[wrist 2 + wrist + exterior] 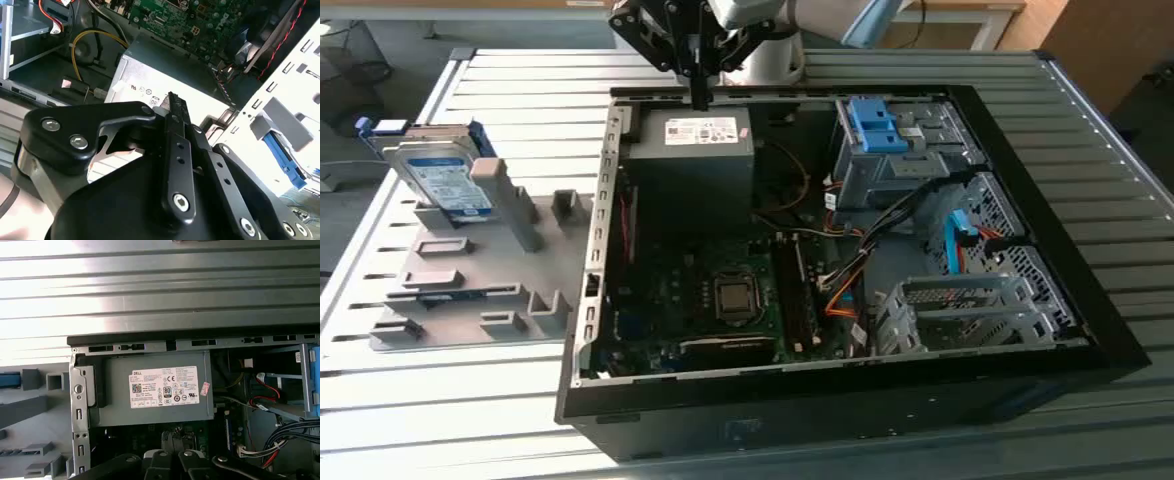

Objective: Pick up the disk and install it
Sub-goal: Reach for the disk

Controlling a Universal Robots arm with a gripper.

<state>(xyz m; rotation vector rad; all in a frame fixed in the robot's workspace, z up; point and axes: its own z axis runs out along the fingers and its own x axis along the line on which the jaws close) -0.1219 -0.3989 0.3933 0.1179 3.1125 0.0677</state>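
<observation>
The disk (440, 178), silver with a white-and-blue label and blue side rails, stands on edge in a grey holder rack (520, 215) at the exterior view's left, outside the computer case. My gripper (700, 97) hangs over the case's far wall, just above the back edge of the grey power supply (691, 150), well to the right of the disk. Its fingers are shut with nothing between them. In the second wrist view the black fingers (176, 120) lie pressed together over the power supply (165, 62).
The open black computer case (1067, 330) lies on a slatted metal table (520, 90). Inside are the motherboard (720, 295), loose cables (847, 270), a drive cage with a blue bracket (878, 125) and a metal cage (961, 312). The power supply's label (165, 386) faces the first wrist view.
</observation>
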